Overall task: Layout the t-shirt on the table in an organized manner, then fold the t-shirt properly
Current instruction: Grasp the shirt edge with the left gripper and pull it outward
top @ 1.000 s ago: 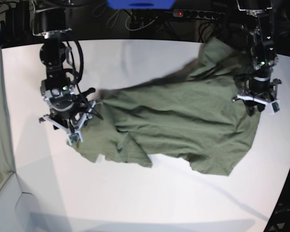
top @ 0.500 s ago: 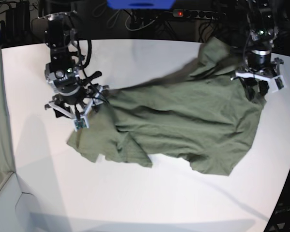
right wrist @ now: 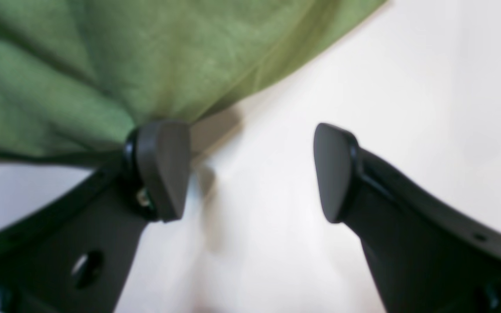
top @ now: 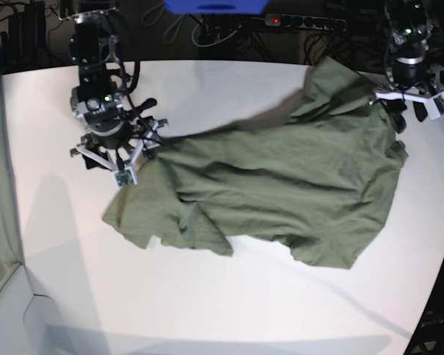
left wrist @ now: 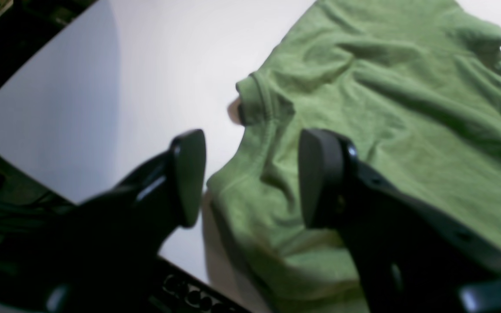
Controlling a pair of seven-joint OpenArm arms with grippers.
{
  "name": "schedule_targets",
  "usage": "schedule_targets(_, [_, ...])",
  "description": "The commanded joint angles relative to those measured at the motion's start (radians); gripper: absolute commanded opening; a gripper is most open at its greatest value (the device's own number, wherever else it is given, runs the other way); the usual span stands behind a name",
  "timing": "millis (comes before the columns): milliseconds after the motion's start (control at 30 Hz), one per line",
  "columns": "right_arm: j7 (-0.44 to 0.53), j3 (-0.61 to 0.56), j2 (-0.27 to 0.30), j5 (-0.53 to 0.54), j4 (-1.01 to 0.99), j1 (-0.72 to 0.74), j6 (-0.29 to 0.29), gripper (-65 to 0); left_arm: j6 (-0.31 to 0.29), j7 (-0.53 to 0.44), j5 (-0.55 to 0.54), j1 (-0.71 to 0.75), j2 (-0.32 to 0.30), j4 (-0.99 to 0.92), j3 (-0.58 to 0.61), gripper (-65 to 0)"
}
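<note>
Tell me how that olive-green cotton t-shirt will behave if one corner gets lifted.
The olive-green cotton t-shirt is probably floppy: it lies in soft wrinkles. It likely drags and bunches on the white matte table, not sliding flat.

We see a plain olive-green t-shirt (top: 281,192), unpatterned, on a matte white table (top: 207,310). Each tool, left (left wrist: 250,174) and right (right wrist: 250,171), has black fingers with dark grey pads. A blue object (top: 216,6) and red light (top: 275,21) show against the dark background.

No readable text, label, brand, number or sign shows in any of these views.
</note>
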Motion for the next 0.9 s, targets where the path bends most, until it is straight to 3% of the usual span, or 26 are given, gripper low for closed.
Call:
schedule_targets(0, [0.019,0.005,0.005,-0.002,0.02,0.011,-0.005,-20.6,-0.003,-0.023,-0.004,0.009,-0.007,0.003,-0.004,-31.8])
schedule_targets(233, [0.019,0.005,0.005,-0.002,0.027,-0.011,-0.005,-20.6,-0.003,-0.027,-0.011,0.002,-0.007,-0.074,-0.004,-31.8])
schedule_targets(500, [0.02,0.005,0.006,-0.002,0.027,-0.029,-0.005,-20.6,-0.003,-0.026,-0.148,-0.001,-0.016,-0.152,-0.055,-31.8])
schedule_targets(867, [0.02,0.005,0.005,-0.002,0.027,-0.029,-0.005,-20.6,-0.003,-0.023,-0.173,-0.014,-0.013,-0.181,-0.056,-31.8])
